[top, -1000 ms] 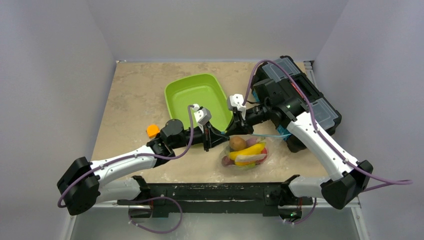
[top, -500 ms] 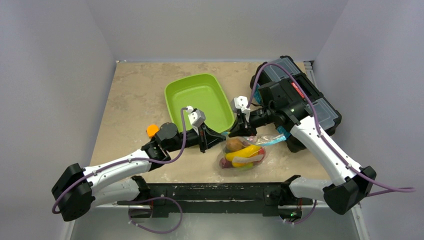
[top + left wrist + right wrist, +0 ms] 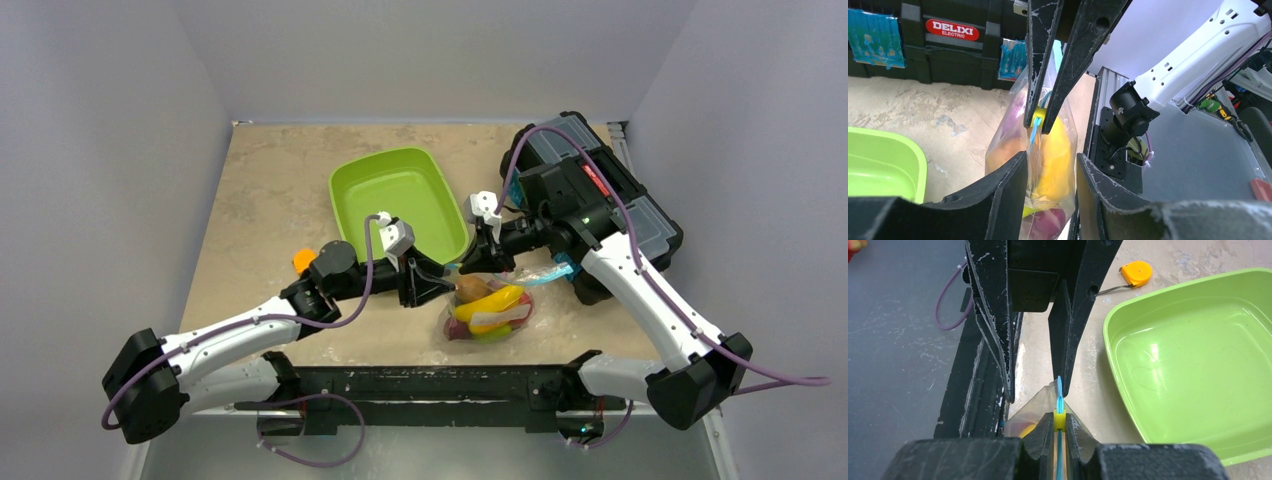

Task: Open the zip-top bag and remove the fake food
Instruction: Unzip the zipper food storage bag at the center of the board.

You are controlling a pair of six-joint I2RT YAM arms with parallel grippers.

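Note:
The zip-top bag hangs by its mouth just above the table, in front of the green tray. The fake food is inside it: a yellow banana, a purple piece and brown and green pieces. My right gripper is shut on the bag's blue zip strip, at its yellow slider. My left gripper is open. Its two fingers stand on either side of the bag's end, below the right gripper's tips. The bag's mouth looks closed.
The green tray stands behind the grippers with nothing in it. A black toolbox fills the back right, under the right arm. A small orange tape measure lies to the left, beside the left arm. The table's front rail runs close below the bag.
The left gripper's jaws have parted and let go of the bag's edge. Before that the two grippers drew apart, the left to the left and the right to the right with the bag.

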